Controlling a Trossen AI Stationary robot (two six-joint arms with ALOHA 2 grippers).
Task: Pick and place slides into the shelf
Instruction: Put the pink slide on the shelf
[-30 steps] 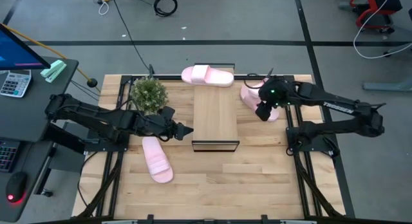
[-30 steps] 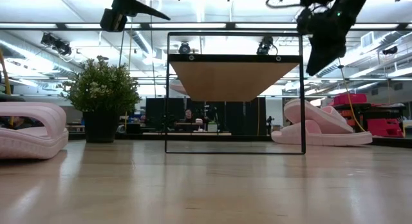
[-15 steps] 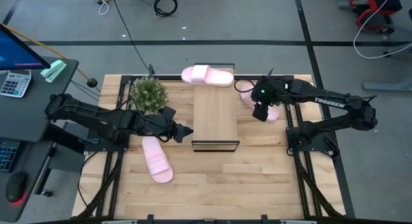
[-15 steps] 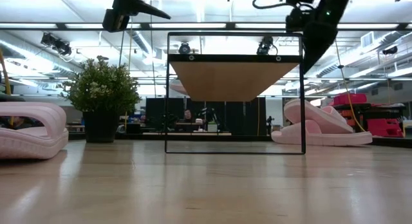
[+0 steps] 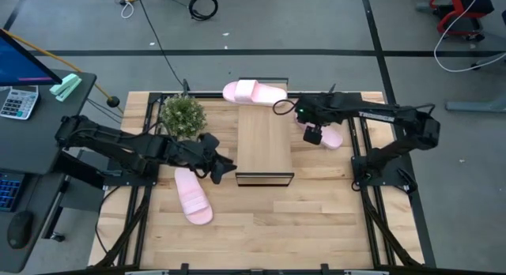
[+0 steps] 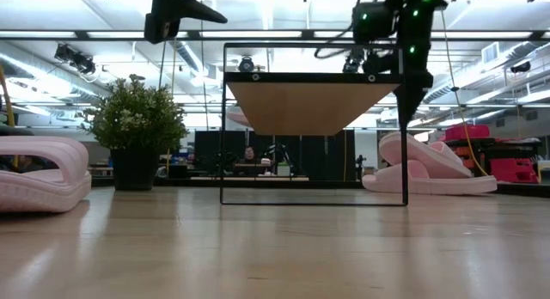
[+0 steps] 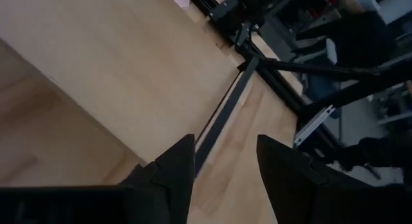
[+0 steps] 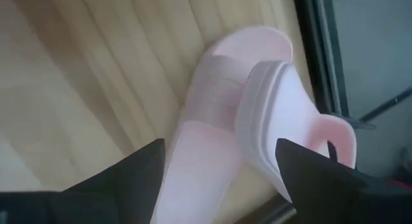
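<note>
Black fingers of the right tool [image 5: 313, 135] stand spread wide with nothing between them, hanging above the two pink slides [image 8: 238, 121] piled at the right end of the bench [image 5: 261, 227], just beside the shelf [image 5: 264, 141]. In the right wrist view one slide leans on edge against the other, which lies flat, so the pair is stacked rather than side by side.

The step in hand looks like reaching for one of these. Judging from the pile, it pays to come down over the upper, tilted slide and straddle its strap or its sole edge, keeping the fingers clear of the one beneath so both do not lift together. The foam should give, so a firm squeeze is likely needed.

The left tool [image 5: 215, 166] hovers near the shelf's left side, partly spread and carrying nothing, above the bench beside a potted plant [image 5: 183, 114]. A third slide [image 5: 193, 195] lies flat below it; a fourth [image 5: 254, 92] rests at the shelf's far end.
</note>
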